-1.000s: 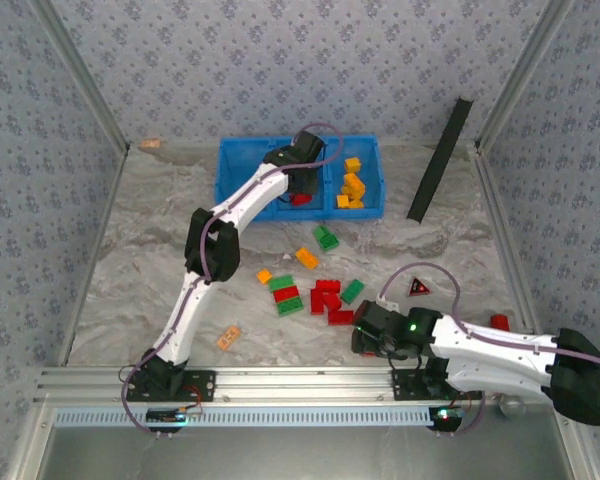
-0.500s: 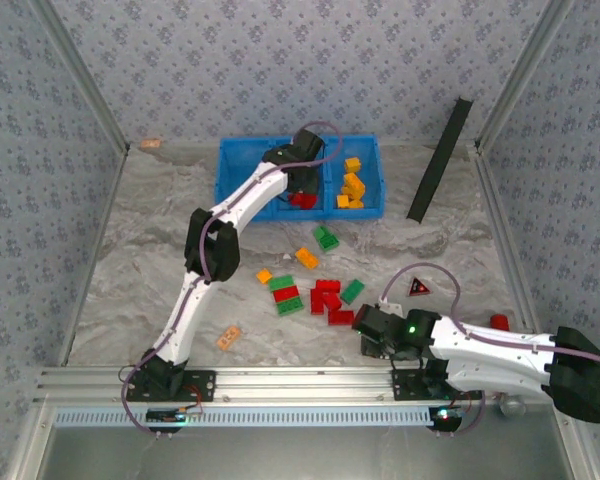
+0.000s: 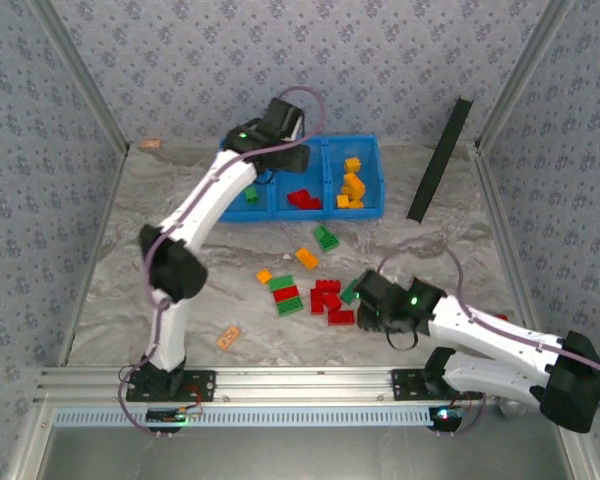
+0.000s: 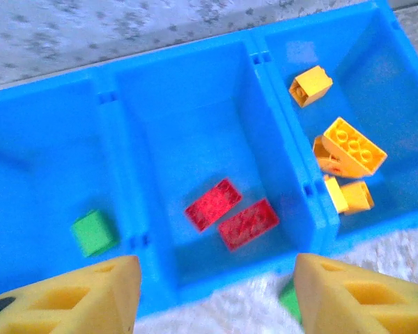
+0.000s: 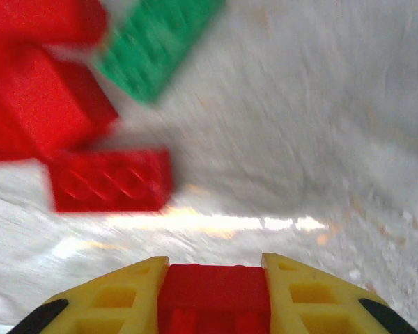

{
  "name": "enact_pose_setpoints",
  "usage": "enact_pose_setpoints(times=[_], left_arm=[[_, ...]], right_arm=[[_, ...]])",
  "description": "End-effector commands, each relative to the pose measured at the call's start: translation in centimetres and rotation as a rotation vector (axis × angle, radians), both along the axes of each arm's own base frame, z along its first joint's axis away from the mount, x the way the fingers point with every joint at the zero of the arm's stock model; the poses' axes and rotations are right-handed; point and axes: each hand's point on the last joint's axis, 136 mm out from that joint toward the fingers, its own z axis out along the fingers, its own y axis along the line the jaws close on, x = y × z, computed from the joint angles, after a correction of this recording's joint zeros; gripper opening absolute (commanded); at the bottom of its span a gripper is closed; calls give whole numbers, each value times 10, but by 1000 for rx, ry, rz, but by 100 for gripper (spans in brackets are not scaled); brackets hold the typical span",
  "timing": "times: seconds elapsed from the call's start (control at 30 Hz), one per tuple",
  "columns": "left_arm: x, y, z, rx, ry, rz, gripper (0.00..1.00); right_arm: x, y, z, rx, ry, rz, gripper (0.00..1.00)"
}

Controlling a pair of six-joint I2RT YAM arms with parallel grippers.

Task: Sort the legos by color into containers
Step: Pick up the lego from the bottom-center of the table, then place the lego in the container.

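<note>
The blue bin tray [image 4: 136, 209] holds a green lego [image 4: 94, 232] in its left container, two red legos [image 4: 213, 204] in the middle one and several orange-yellow legos [image 4: 352, 146] in the right one. My left gripper [image 4: 216, 299] hangs open above the tray's near wall [image 3: 300, 213], nothing between its fingers; from above, the left gripper [image 3: 286, 160] is over the tray's back left. My right gripper [image 5: 214, 278] is shut on a red lego [image 5: 214, 299] just above the table. From above, the right gripper [image 3: 362, 303] is at the right edge of the loose legos [image 3: 325, 298].
Red, green and orange legos lie scattered mid-table, from a green one [image 3: 326, 238] down to a red one [image 3: 341, 317]. A peach flat piece [image 3: 228, 336] lies front left. A red triangle [image 3: 418, 287] and a black bar [image 3: 438, 160] sit to the right.
My left gripper opened, dropped a red lego into the middle container and drew back to the left. My right gripper closed on a red lego and moved up towards the pile.
</note>
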Motion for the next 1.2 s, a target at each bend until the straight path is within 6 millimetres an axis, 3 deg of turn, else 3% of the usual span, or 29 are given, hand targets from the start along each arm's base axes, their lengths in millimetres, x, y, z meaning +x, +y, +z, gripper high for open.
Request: enact_pose_setpoints(times=[0.0,0.13,0.2,0.3,0.43,0.63,0.77,0.97,1.17], left_arm=[[-37,42,31,30,-66,38,62],[-90,88,7,26,-35,102,64],[-117,114,-10,57,-18,165,64],[-155,145,-36,83,27,240,66],[-198,168,-66,0,77,306,67],[-236,186,-101,-23,173,356,68],[-247,182,-110,-39,215,352,69],[-258,167,-126,-83,272,334,71],[-258,150,-138,-21,287,308,73]], right_arm=[[40,2,39,-63,-90,136,28],[109,23,89,-123,-232,234,28],[149,45,117,-96,-307,294,28],[204,71,137,-48,-371,337,28],[257,105,146,-54,-424,396,28],[323,141,120,-115,-438,434,27],[352,155,84,-154,-413,450,27],[373,164,42,-178,-375,455,28],[375,160,7,-197,-318,464,33]])
